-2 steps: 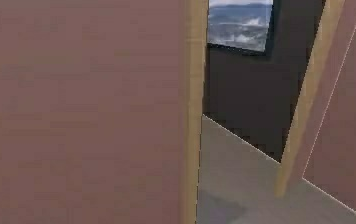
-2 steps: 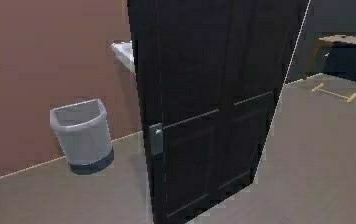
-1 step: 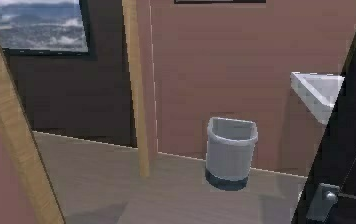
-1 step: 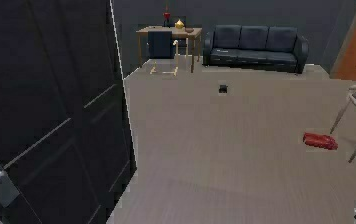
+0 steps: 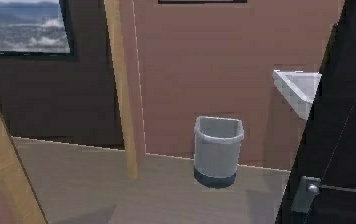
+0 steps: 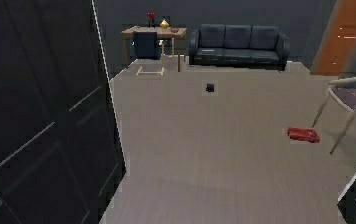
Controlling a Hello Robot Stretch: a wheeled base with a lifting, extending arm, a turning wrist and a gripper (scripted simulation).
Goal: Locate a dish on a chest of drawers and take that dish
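Room: brown wall (image 5: 206, 60), grey bin (image 5: 219, 150) in the middle, white sink (image 5: 298, 90) at the right.
Arm side view's top: dark sofa (image 6: 238, 45), small surface (image 6: 154, 34).
The dish: I cannot tell where it is.
My jaws: I cannot tell their state.
Left to do: find the chest of drawers, take the dish.

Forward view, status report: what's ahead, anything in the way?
Facing a wall: bin ahead, sink at right. Wooden post close at left. Arm side view: desk and sofa across bare floor.

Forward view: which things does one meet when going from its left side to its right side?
From the left: dark-framed picture → wooden post → grey bin → white sink → dark door.
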